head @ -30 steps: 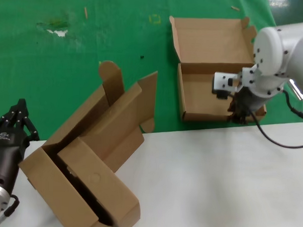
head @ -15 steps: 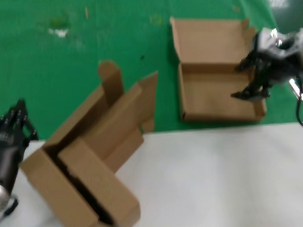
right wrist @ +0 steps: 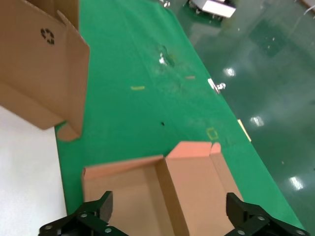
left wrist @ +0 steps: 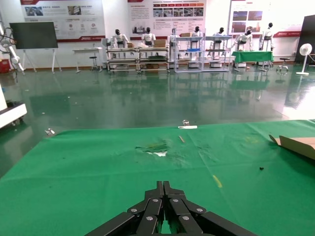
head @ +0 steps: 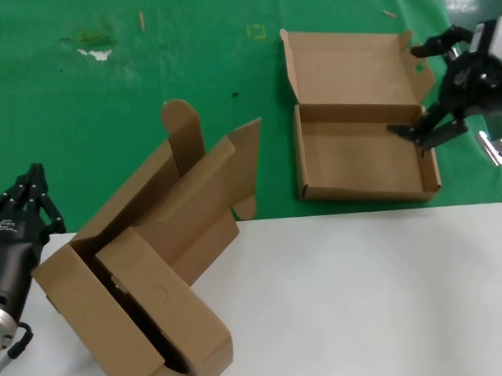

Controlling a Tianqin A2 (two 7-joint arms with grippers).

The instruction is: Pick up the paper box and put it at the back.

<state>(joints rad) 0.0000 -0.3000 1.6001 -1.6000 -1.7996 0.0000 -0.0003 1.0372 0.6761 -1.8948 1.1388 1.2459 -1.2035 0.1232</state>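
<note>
The paper box point(head: 359, 163) lies open on the green cloth point(head: 156, 77) at the back right, its lid folded flat behind it. My right gripper point(head: 403, 90) hovers over the box's right side, jaws wide open and empty. In the right wrist view the box point(right wrist: 147, 187) lies below the gripper point(right wrist: 170, 204), between the two fingertips and touching neither. My left gripper point(head: 30, 180) is shut and empty at the front left, beside the large carton; the left wrist view shows the left gripper point(left wrist: 164, 185) over green cloth.
A larger long brown carton point(head: 158, 259) with a rounded tab flap lies open across the edge between the white tabletop point(head: 354, 299) and the cloth; it also shows in the right wrist view point(right wrist: 39, 59). Small scuffs mark the cloth at the back left.
My right gripper has risen from the box's front right corner, opened wide and swung back to the right. The box and my left arm have not moved.
</note>
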